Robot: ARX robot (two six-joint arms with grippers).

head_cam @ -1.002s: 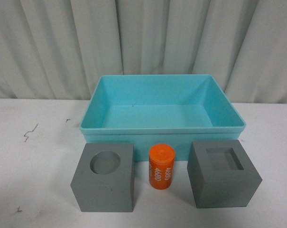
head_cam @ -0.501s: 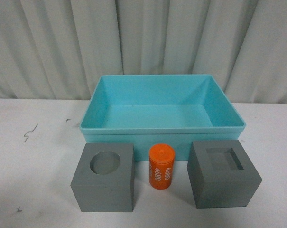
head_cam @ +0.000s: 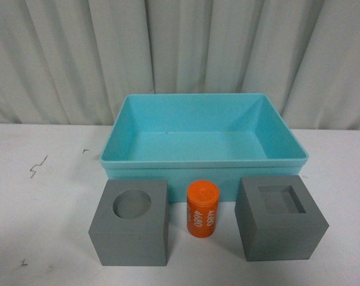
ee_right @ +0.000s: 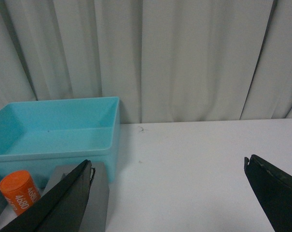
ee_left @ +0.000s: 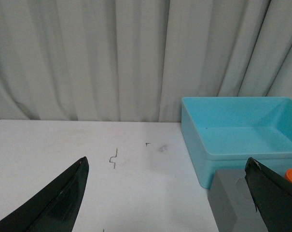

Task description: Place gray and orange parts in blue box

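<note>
Nothing's moved vs the front views a sec ago. Blue box [head_cam: 203, 162] sits empty at frame centre, w/ all 3 parts in a row across the lower frame, just in front of it. Round-recess gray cube [head_cam: 131, 229] is lower left, orange cylinder [head_cam: 203, 211] lower centre & upright, square-recess gray cube [head_cam: 281, 229] lower right. No arm shows in the front view. Wrist cams: left gripper [ee_left: 166, 161] & right gripper [ee_right: 167, 162] both have fingers spread wide, holding nothing. So prob. the task hasn't begun: first pick not yet made, all 3 parts to go.
</note>
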